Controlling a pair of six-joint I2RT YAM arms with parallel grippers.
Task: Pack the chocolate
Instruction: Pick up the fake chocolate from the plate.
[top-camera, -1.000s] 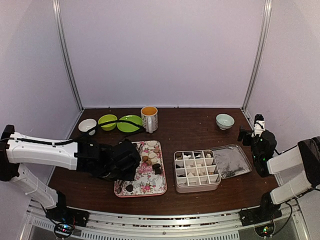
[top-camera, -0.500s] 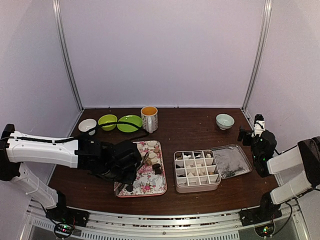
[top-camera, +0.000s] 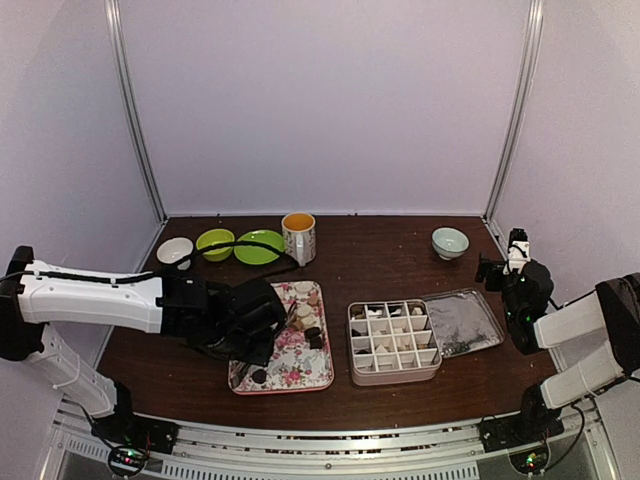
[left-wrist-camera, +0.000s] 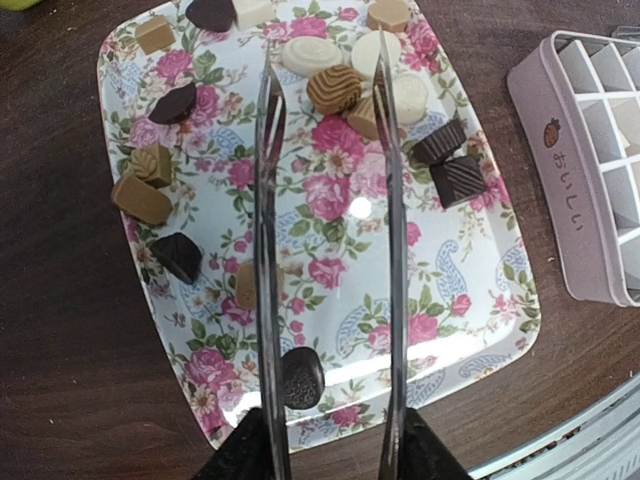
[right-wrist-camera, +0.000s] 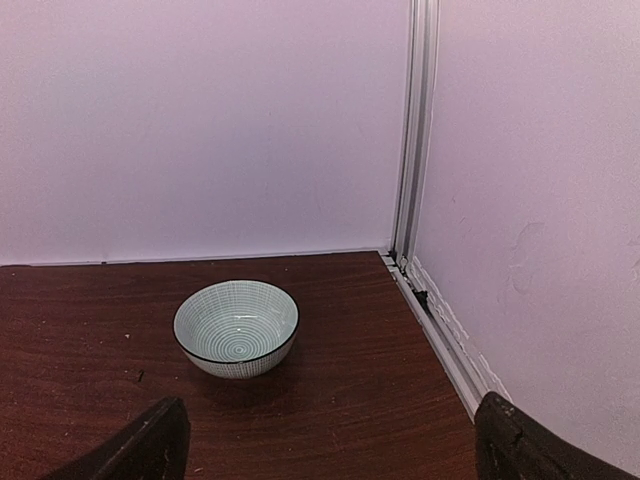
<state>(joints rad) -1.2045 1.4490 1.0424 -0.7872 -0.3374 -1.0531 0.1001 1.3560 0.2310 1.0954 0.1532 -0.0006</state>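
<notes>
The chocolate lies as several dark, tan and white pieces on a floral tray (left-wrist-camera: 470, 300) (top-camera: 290, 375). More pieces fill cells of the pink divided box (top-camera: 393, 343) (left-wrist-camera: 590, 190). My left gripper (left-wrist-camera: 330, 452) (top-camera: 258, 322) holds metal tongs (left-wrist-camera: 268, 250), which reach out over the tray. The tong arms stand apart, and a tan swirled chocolate (left-wrist-camera: 333, 88) shows between them near the tips. A dark oval piece (left-wrist-camera: 302, 377) lies beside the left tong arm. My right gripper (right-wrist-camera: 330, 462) (top-camera: 500, 268) stands open and empty at the far right, away from the box.
The box's silver lid (top-camera: 462, 322) lies right of it. A mug (top-camera: 299, 238), two green dishes (top-camera: 258, 246) and a white bowl (top-camera: 174, 250) stand behind the tray. A pale ribbed bowl (right-wrist-camera: 236, 326) (top-camera: 450, 241) sits near the back right corner.
The tong arms have spread wider apart. My left gripper has barely moved over the tray. The right arm has not moved.
</notes>
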